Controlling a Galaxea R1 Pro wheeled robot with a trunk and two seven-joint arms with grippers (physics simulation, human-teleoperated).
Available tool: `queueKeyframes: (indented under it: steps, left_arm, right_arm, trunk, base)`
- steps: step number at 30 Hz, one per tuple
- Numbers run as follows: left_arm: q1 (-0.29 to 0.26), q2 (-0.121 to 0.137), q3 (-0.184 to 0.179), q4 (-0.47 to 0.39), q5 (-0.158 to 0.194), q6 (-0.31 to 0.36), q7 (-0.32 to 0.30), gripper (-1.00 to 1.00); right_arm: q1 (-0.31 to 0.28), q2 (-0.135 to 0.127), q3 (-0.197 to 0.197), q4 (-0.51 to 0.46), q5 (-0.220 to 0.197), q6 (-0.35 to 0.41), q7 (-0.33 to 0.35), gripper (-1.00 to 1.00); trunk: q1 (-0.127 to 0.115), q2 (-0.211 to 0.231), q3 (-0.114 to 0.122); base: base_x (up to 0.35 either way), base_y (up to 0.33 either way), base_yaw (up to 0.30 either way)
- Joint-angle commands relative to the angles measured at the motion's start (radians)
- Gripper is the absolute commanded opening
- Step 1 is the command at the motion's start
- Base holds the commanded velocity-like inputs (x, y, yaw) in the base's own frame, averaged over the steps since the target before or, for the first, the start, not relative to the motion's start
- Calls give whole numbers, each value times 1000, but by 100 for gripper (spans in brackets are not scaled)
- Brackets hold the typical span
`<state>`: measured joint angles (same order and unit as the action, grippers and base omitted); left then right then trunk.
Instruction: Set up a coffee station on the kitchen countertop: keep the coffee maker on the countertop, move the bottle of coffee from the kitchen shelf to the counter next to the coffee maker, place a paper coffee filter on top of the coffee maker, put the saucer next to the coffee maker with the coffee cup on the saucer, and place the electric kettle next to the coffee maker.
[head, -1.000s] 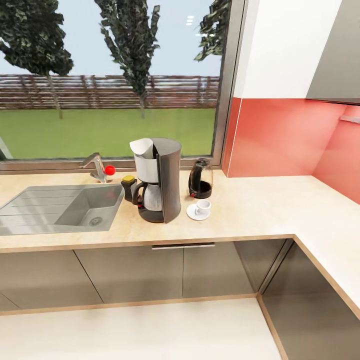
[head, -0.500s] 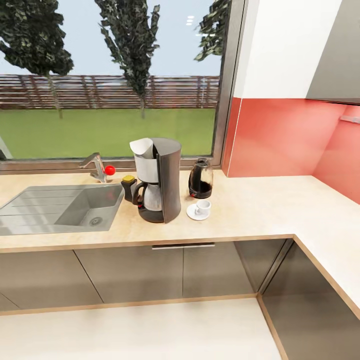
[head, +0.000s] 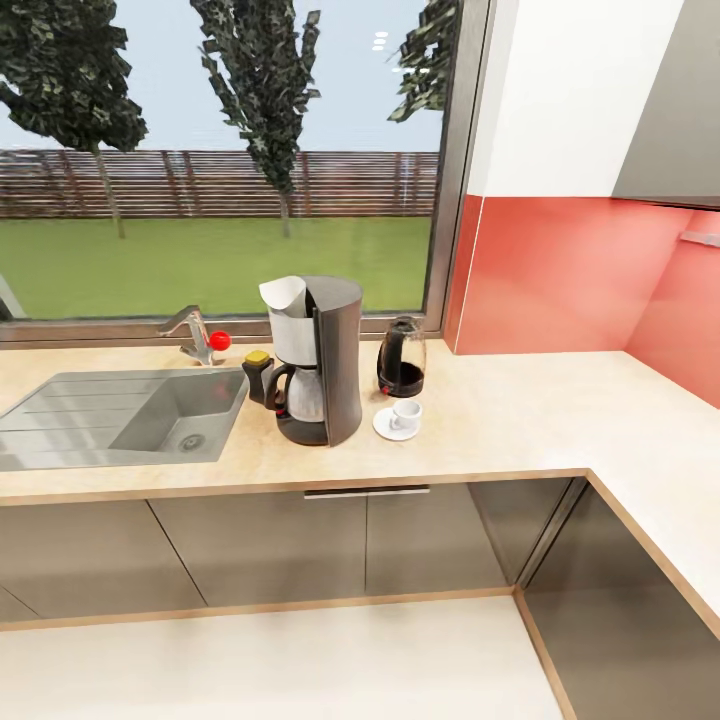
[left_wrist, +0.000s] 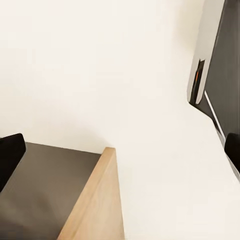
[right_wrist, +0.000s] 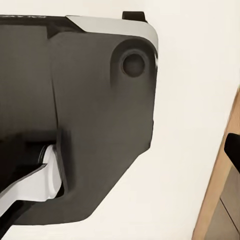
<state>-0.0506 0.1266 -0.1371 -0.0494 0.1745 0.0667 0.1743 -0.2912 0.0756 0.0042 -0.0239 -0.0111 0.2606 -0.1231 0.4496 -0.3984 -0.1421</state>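
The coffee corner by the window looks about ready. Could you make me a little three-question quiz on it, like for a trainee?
1. True or false: the coffee cup sits on the saucer.
2. What lies on top of the coffee maker? A) paper coffee filter B) a spoon C) a lid
3. The bottle of coffee stands between the coffee maker and the ____.

Key: 1 true; 2 A; 3 sink.
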Motion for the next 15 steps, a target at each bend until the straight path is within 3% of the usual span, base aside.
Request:
queueKeyframes:
  steps: [1, 8, 15]
  left_arm:
    - [0, 0, -9, -3, 10, 6, 4, 100]
    - [0, 1, -5, -3, 10, -1, 7, 100]
    - [0, 1, -5, -4, 10, -8, 8, 100]
  right_arm:
    - [0, 0, 0, -2, -1, 5, -4, 100]
    - [0, -10, 0, -4, -1, -67, -4, 100]
    - [0, -50, 1, -7, -2, -325, -4, 100]
  trunk:
    - [1, -2, -2]
    - [1, -2, -2]
    - [1, -2, -2]
  base:
    - [0, 0, 0]
    - [0, 0, 0]
    - [0, 0, 0]
